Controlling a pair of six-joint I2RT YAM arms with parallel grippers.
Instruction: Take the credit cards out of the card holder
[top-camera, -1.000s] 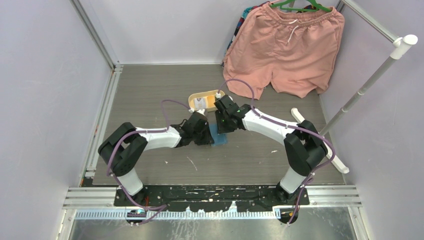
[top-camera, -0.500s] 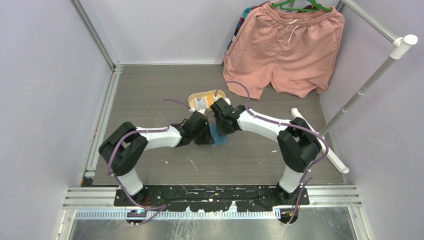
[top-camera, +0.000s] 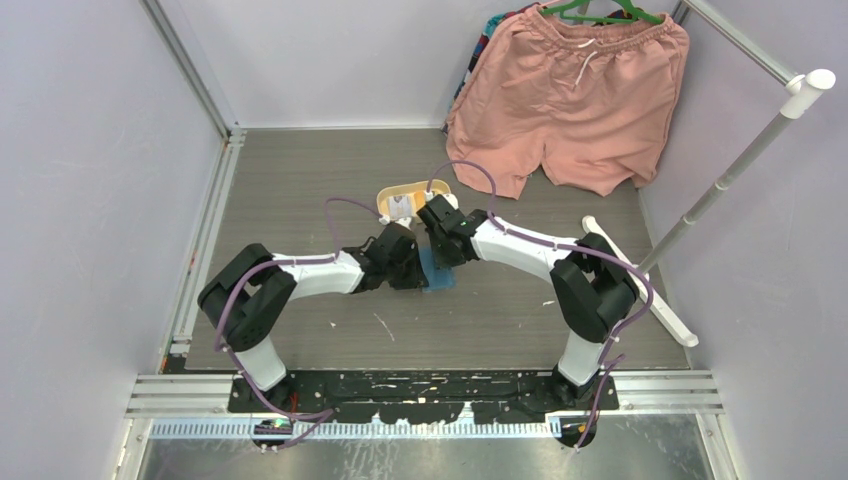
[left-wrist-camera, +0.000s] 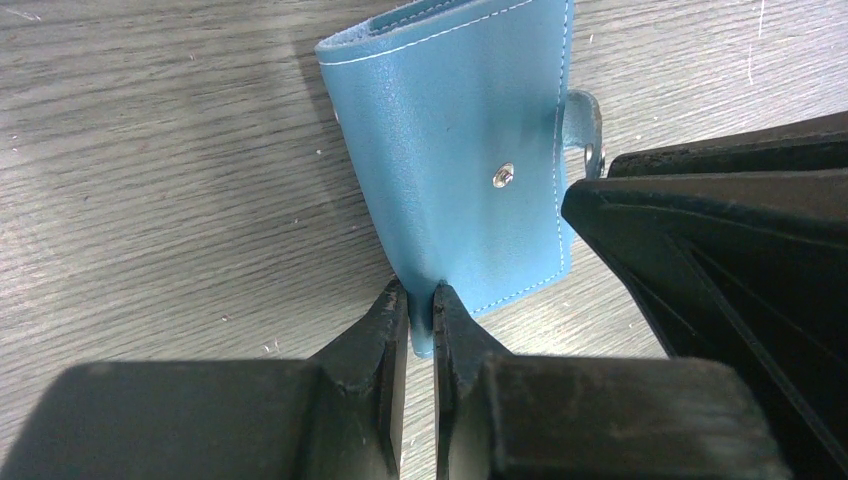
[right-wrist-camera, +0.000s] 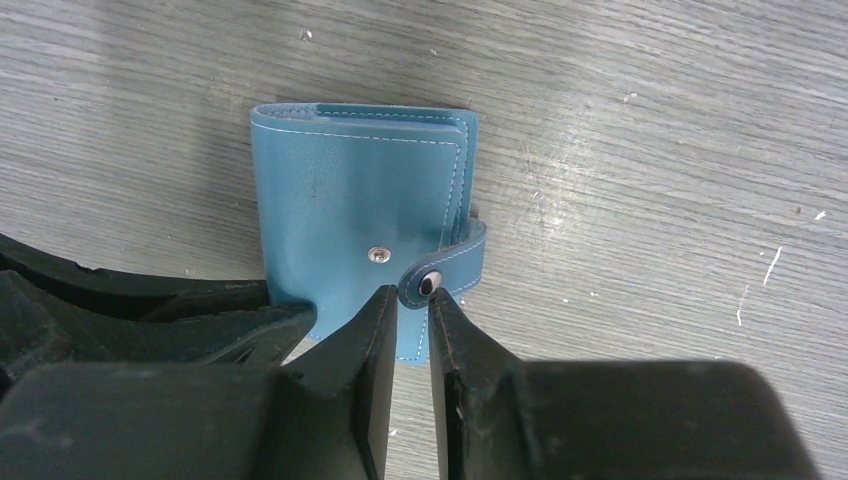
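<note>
Your left tool (left-wrist-camera: 420, 302) is clenched on a corner of the closed card holder (left-wrist-camera: 450, 150), which lies on the desk (top-camera: 300, 170) between both tools, long axis roughly near-to-far. Your right tool (right-wrist-camera: 412, 300) is nearly closed at the snap tab (right-wrist-camera: 455, 262); you can't tell whether it is gripping.

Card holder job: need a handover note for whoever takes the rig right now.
Left hand: shut on a corner of the card holder.
Right hand: jaws narrow, with the strap tab at their tips, above the cover. It may be gripped, but I can't be sure.
The card holder lies folded closed on the table between the two hands.
Done: the strap tab is off its snap stud.
To do: open the cover and draw out the credit cards. None show in any view.
</note>
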